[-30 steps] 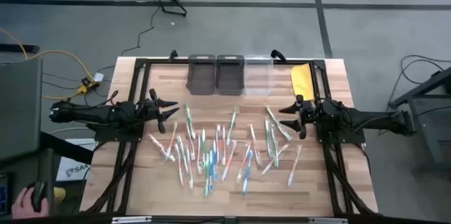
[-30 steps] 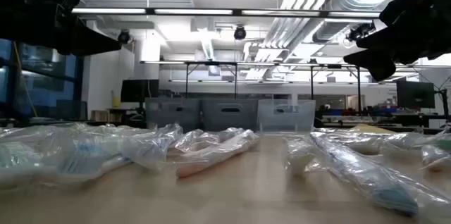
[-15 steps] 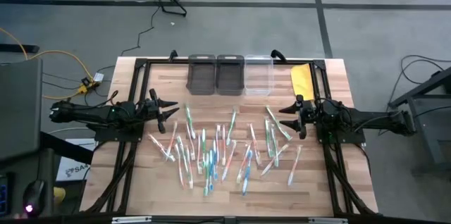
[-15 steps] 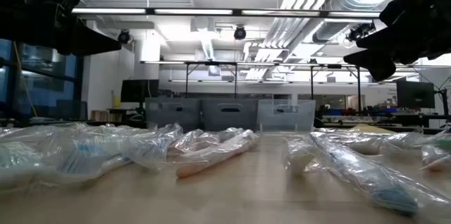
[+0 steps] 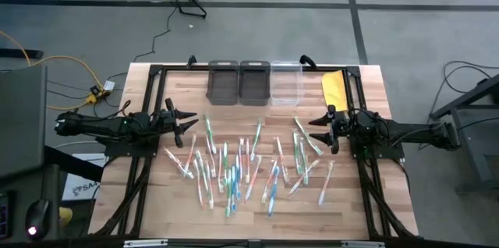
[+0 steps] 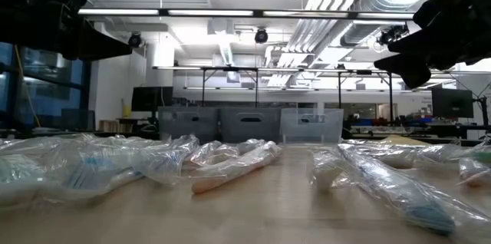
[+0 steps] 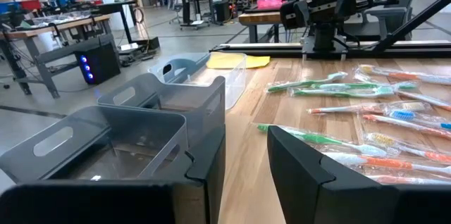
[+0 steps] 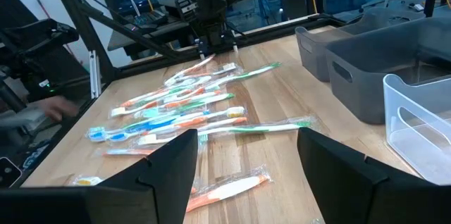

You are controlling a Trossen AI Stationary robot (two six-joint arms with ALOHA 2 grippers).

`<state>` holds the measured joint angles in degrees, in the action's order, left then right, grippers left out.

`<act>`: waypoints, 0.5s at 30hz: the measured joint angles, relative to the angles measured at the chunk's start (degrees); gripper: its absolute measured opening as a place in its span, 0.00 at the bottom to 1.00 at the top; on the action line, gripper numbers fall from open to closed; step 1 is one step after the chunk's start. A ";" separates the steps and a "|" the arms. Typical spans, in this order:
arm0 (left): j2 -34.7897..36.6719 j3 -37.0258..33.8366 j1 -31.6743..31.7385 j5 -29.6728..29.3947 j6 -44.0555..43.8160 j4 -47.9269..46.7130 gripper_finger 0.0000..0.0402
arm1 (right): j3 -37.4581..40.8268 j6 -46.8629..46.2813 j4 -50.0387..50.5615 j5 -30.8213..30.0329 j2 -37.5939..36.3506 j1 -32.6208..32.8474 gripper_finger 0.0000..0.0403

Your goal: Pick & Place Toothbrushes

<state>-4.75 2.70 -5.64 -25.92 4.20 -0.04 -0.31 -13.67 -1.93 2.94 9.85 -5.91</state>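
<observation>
1. High view: the toothbrushes (image 5: 242,162) lie scattered across the middle of the surface (image 5: 148,217), none in the bins (image 5: 253,82) along its far edge. My left fingers (image 5: 189,121) hover just off the scatter's left side, my right fingers (image 5: 313,132) over its right side. Both pairs stand apart and hold nothing. A yellow flat object (image 5: 334,88) lies near the far right corner.

2. Low view: here I see what the overhead misses. Each toothbrush (image 6: 230,169) sits in crinkly clear wrap. I judge them light, stiff inside but slippery outside, so I would pinch mid-handle, across the narrow width.

3. Left wrist view: my own fingers (image 7: 239,175) show parted, the grey bins (image 7: 134,132) near them, and brushes (image 7: 352,122) fanned towards the other arm. This view shows the bins are open-topped and deep.

4. Right wrist view: my fingers (image 8: 243,160) gape wide above an orange-handled brush (image 8: 225,189); a green one (image 8: 261,128) lies just beyond. Here too I can separate some single brushes, though many still overlap.
</observation>
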 joint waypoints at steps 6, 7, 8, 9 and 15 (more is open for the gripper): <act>0.00 0.00 0.01 0.01 -0.01 -0.02 0.25 | 0.00 0.00 0.00 0.00 0.00 0.02 0.59; 0.00 0.01 0.00 0.01 0.01 -0.01 0.25 | 0.02 0.32 -0.01 -0.02 0.00 0.02 0.59; 0.00 0.01 0.01 -0.01 -0.01 -0.02 0.25 | 0.00 1.01 -0.01 -0.27 0.00 0.02 0.59; 0.00 0.00 -0.01 0.00 0.01 0.00 0.25 | 0.00 2.56 0.07 -1.55 0.00 0.02 0.59; 0.00 0.00 0.00 0.01 0.00 -0.02 0.25 | 0.02 10.14 -0.48 -9.54 0.00 0.00 0.59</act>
<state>-4.75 2.70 -5.63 -25.92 4.20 -0.05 -0.30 -3.53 -2.41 -6.60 9.85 -5.91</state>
